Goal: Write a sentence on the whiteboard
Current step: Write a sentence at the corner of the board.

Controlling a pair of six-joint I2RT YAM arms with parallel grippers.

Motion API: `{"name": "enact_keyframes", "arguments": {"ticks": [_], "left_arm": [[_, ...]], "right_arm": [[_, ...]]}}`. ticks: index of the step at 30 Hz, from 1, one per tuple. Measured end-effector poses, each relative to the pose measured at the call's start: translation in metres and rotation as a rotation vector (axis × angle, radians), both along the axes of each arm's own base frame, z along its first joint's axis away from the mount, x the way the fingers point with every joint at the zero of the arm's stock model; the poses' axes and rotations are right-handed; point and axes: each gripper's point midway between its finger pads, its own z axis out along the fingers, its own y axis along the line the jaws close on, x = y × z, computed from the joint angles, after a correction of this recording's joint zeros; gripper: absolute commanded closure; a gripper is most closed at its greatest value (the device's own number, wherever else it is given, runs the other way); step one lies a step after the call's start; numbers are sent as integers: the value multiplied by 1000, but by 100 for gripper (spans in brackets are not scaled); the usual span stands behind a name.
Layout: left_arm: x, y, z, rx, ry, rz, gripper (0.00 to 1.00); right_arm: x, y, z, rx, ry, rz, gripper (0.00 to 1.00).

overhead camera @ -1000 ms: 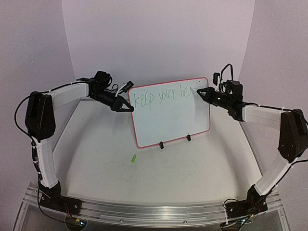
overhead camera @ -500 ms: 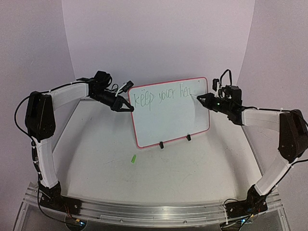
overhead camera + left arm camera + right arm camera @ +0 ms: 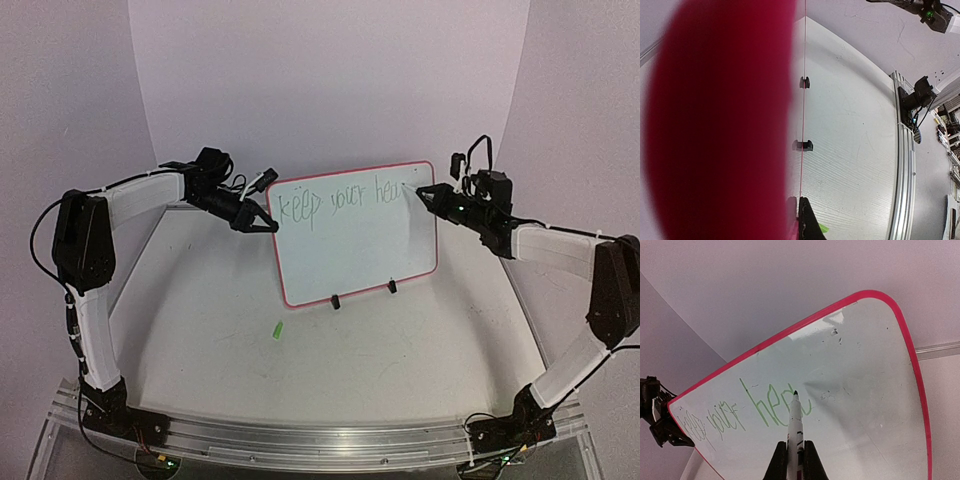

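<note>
The whiteboard (image 3: 355,245), white with a red-pink rim, stands tilted back on two black clip feet (image 3: 336,301) at the middle of the table. Green handwriting along its top reads "keep your hea". My left gripper (image 3: 268,226) is shut on the board's left edge. In the left wrist view the whiteboard (image 3: 803,115) shows edge-on as a thin red line ending at my black finger (image 3: 808,222). My right gripper (image 3: 793,460) is shut on a white marker (image 3: 796,422), whose tip is held just off the whiteboard (image 3: 865,390) at the last green letter. From above, the right gripper (image 3: 428,193) is at the board's upper right.
A small green marker cap (image 3: 277,328) lies on the white table in front of the board, left of centre. The metal rail (image 3: 300,435) with both arm bases runs along the near edge. Curved white walls close in the back and sides.
The right gripper with the marker dipped, then rose and shifted slightly right along the board, extending the last green letter. The left arm and the board have not moved.
</note>
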Motion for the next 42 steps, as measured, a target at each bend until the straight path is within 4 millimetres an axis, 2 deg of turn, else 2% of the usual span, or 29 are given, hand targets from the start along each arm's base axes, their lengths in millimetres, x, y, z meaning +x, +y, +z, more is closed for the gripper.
{"name": "enact_keyframes", "arguments": {"ticks": [10,21,31,42], "left_arm": [[0,0,0,0,0,0,100],[0,0,0,0,1,0,100],[0,0,0,0,1,1,100],[0,0,0,0,3,2,100]], "right_arm": [[0,-1,-1,6,6,-6,100],[10,-3,-23,-6,51,-19,100],[16,0,-6,-9,10,-11,100],[15,8,-12,-19,17,38,100]]}}
